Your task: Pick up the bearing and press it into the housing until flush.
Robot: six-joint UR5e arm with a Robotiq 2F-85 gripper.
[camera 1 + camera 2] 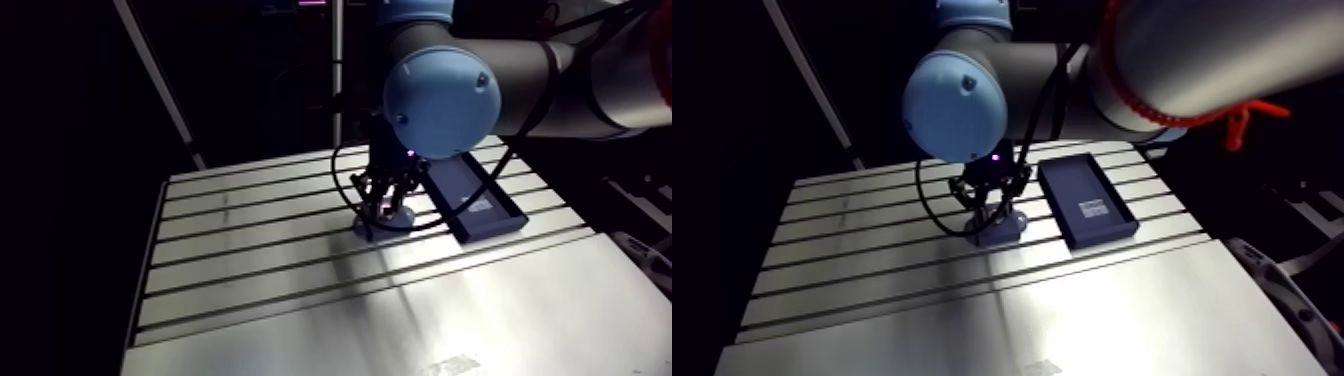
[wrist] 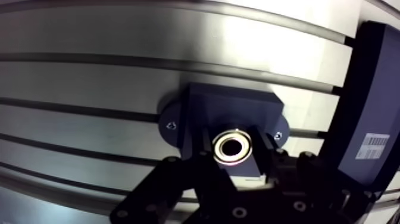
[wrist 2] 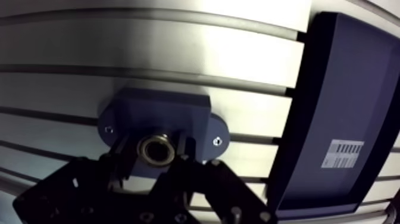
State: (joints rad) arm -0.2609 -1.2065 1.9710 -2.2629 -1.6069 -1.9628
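- Bearing (image 2: 232,147) is seen in the wrist view as a shiny metal ring, sitting right over the middle of the housing (image 2: 229,107) and pinched between the two fingers (image 2: 204,161).
- Whether it's already sunk in flush or only held at the top can't really be told from these angles.
- Over on the left in the arm view, only bare slotted table (image 1: 250,260) is seen, with grooves running across it.
- Around the middle, the dark blue housing is found flat on the table, with a small screw (image 2: 171,126) on each side of its rounded base.
- The gripper (image 2: 233,159) is brought straight down onto it, with the fingers closed in snug on the ring's outer edge, one on each side.
- Further right, a dark blue tray (image 1: 1062,185) is laid flat just beside the housing, not touching it, with a white barcode label (image 1: 1092,211) stuck inside.
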